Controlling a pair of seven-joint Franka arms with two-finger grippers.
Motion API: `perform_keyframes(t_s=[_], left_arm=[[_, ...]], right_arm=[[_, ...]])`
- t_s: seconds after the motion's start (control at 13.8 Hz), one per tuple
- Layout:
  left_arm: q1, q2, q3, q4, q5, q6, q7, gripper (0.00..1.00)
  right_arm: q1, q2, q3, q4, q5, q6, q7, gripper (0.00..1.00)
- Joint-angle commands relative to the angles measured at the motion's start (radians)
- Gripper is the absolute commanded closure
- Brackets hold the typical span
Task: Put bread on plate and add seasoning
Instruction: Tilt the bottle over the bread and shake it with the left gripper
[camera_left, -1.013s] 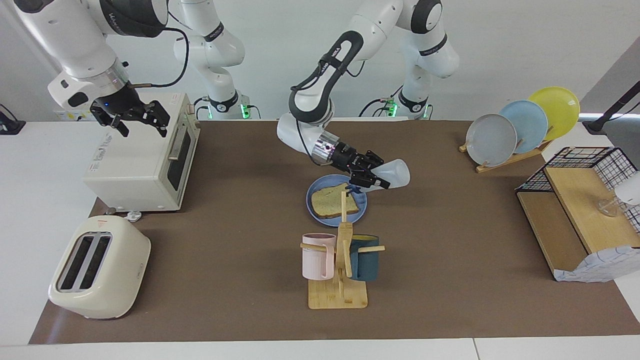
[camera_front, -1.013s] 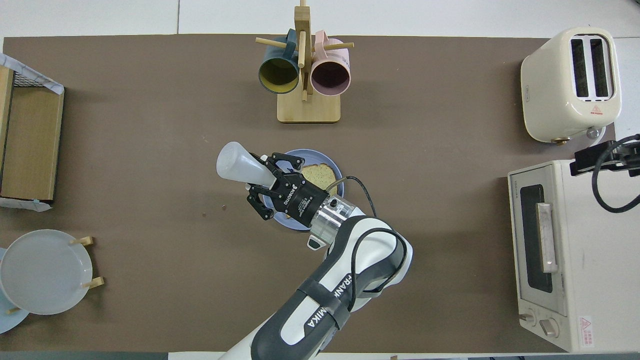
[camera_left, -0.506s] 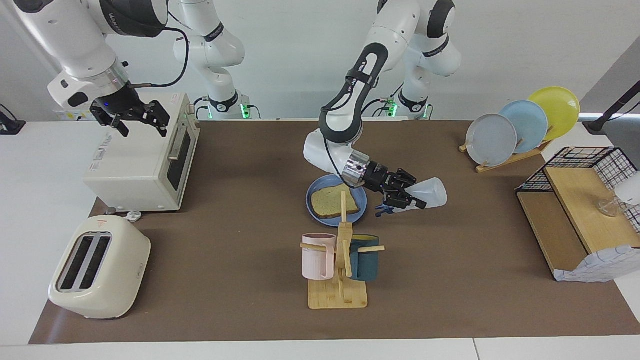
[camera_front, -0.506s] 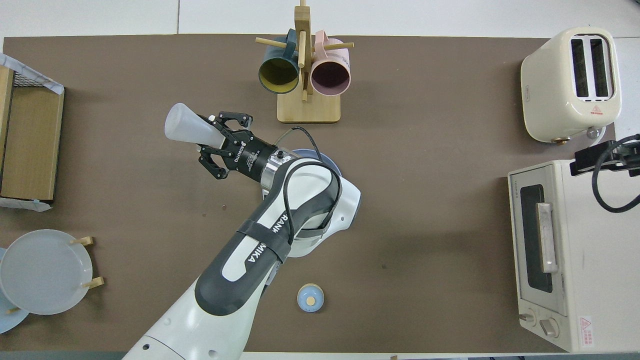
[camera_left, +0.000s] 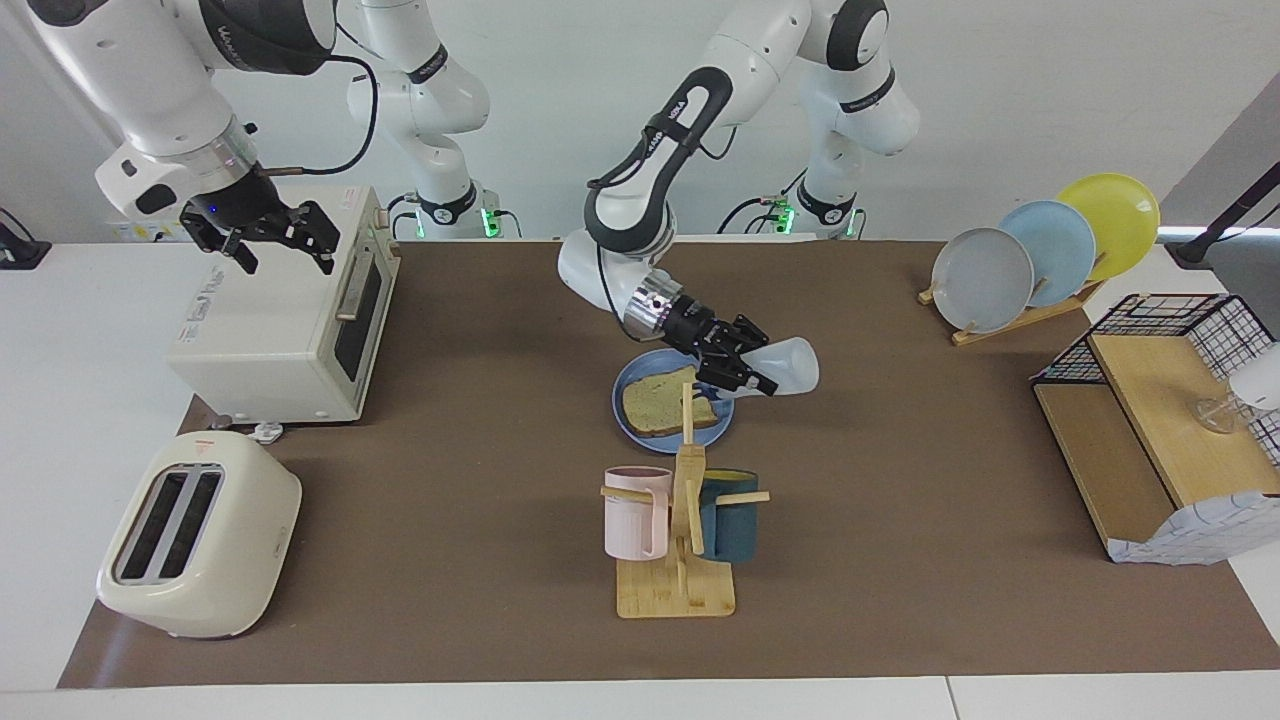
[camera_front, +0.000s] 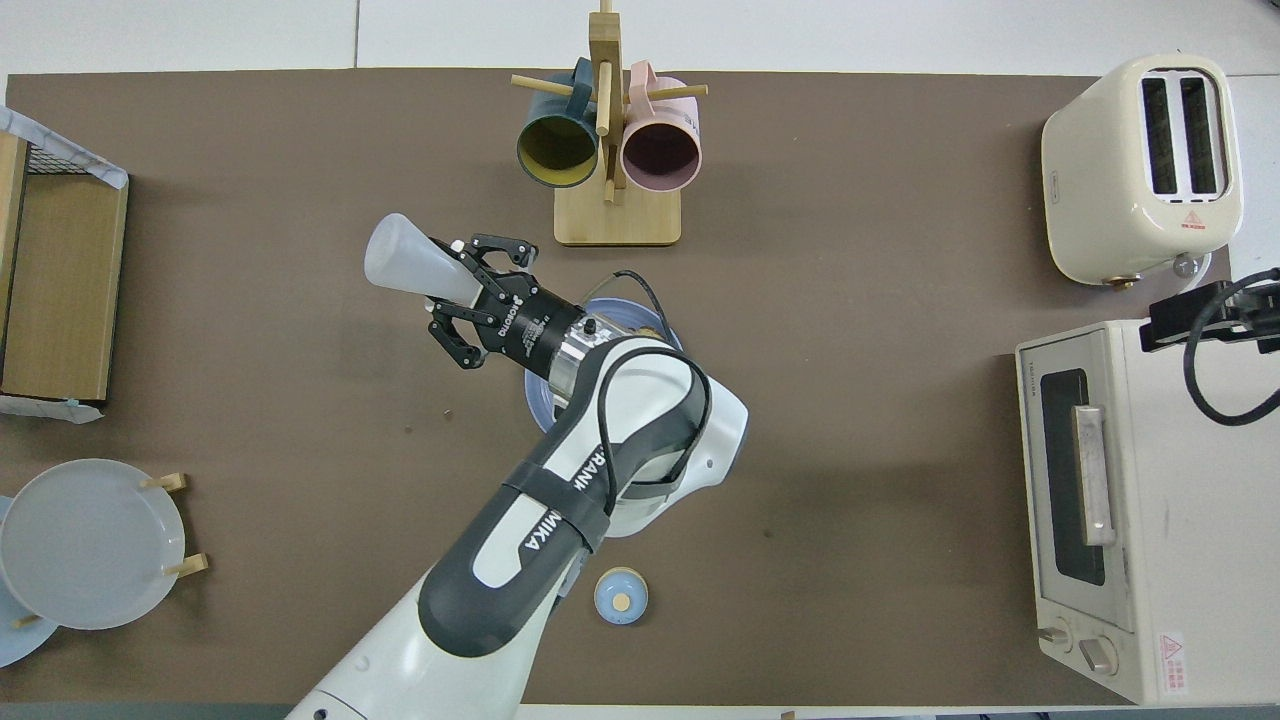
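left gripper (camera_left: 745, 367): clamped on seasoning (camera_left: 790, 365), tipped over plate (camera_left: 626, 385) edge
bread (camera_left: 665, 404): on plate
right gripper (camera_left: 262, 232): spread wide, holding nothing, over oven (camera_left: 285, 320)

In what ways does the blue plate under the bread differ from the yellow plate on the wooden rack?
The blue plate lies flat on the table, while the yellow plate stands upright on its edge in the wooden rack. The blue plate carries the bread; the yellow plate carries nothing. The blue plate is mid-table, beside the mug rack; the yellow plate is at the left arm's end. Both are round.
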Motion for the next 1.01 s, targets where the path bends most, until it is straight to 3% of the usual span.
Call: perform_keyframes(t_s=[0.0,0.36,0.94], left_arm=[[-0.085,-0.011,0.015,0.02,-0.053,-0.052,0.002,1.0],[-0.07,-0.01,0.018,0.02,-0.047,-0.047,0.001,1.0],[0.14,0.001,0.018,0.02,0.007,0.055,-0.028,1.0]], right_arm=[[-0.007,-0.013,0.006,-0.018,-0.006,0.013,-0.004,0.0],[-0.007,-0.013,0.006,-0.018,-0.005,0.013,-0.004,0.0],[-0.007,-0.013,0.006,-0.02,-0.006,0.013,-0.004,0.0]])
